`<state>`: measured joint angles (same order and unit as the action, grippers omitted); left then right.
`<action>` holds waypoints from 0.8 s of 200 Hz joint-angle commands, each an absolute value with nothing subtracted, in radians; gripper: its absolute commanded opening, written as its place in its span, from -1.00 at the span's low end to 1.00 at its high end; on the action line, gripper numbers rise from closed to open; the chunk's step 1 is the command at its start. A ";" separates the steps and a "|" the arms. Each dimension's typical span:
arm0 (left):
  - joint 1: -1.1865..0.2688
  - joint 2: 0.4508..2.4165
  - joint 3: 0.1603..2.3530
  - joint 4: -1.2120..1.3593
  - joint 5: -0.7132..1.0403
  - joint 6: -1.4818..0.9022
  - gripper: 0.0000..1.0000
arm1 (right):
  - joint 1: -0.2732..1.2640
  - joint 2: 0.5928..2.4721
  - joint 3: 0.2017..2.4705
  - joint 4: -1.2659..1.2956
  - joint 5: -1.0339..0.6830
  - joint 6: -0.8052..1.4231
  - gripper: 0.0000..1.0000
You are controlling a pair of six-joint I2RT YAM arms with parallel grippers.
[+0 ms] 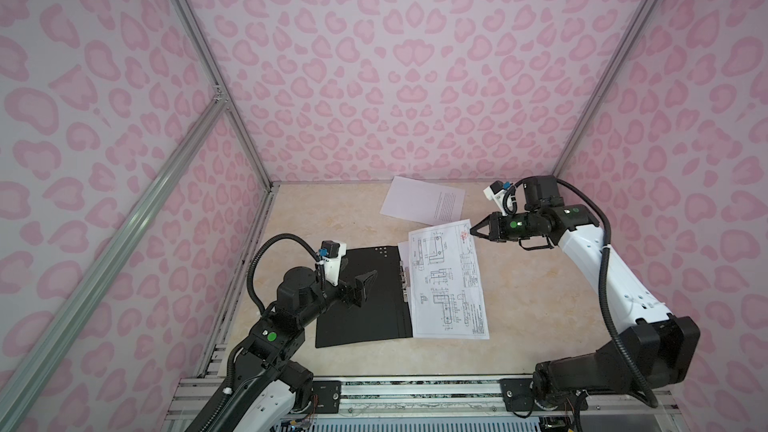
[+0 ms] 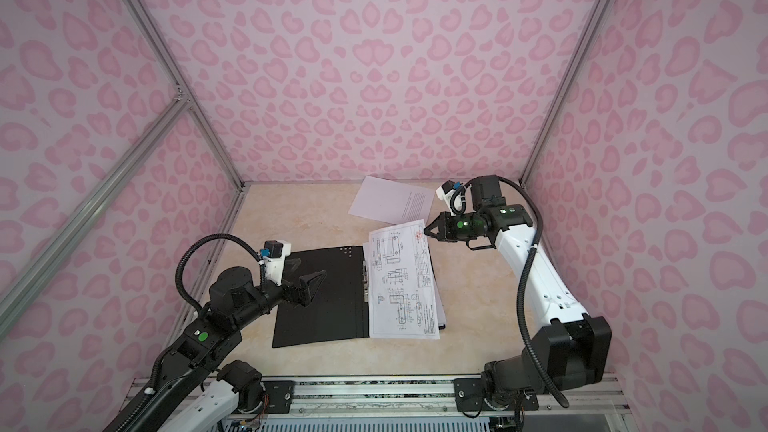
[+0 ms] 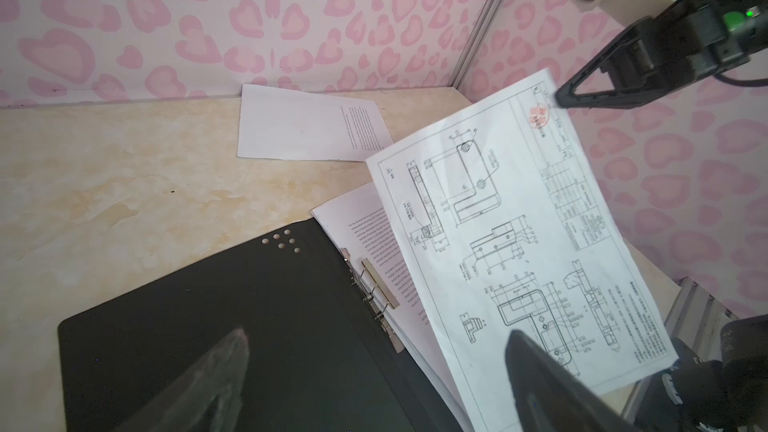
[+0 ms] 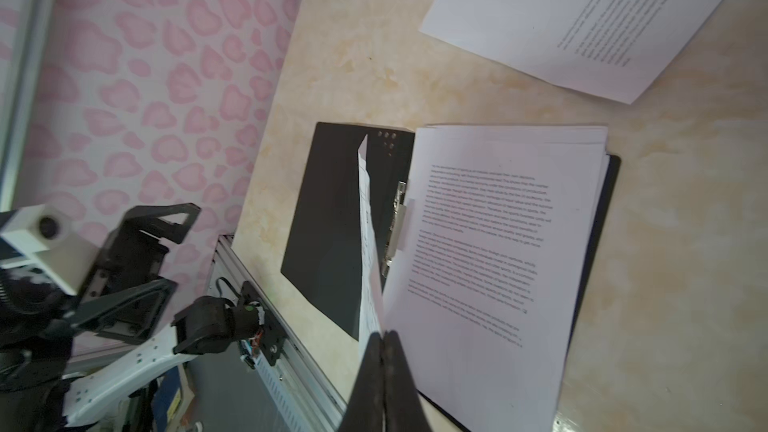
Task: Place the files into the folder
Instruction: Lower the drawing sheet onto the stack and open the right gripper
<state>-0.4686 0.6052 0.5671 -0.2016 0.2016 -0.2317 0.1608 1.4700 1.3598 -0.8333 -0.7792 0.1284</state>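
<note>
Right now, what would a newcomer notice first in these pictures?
The right gripper pinches the far corner of the drawing sheet, holding it tilted over the text pages in the open black folder. The left gripper hovers open above the folder's bare flap; another sheet lies apart, farther back.

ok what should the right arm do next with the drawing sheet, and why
Probably lower the drawing sheet flat onto the stack in the open folder, then let go: the right jaws pinch its far corner, holding it tilted over the stack.
</note>
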 commanded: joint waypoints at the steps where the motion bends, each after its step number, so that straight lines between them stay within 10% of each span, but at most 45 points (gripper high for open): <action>1: -0.468 0.611 0.563 -0.196 0.200 -0.222 0.95 | 0.166 1.543 1.320 -0.818 -0.634 -0.043 -1.00; 160: -0.469 0.660 0.567 -0.205 0.196 -0.217 0.96 | 0.122 1.883 1.405 -0.626 -0.623 0.019 -1.00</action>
<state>-0.4686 0.6598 0.5652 -0.2153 0.1936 -0.2310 0.1215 1.8717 1.4261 -0.6632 -0.6403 -0.0307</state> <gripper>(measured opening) 0.978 0.047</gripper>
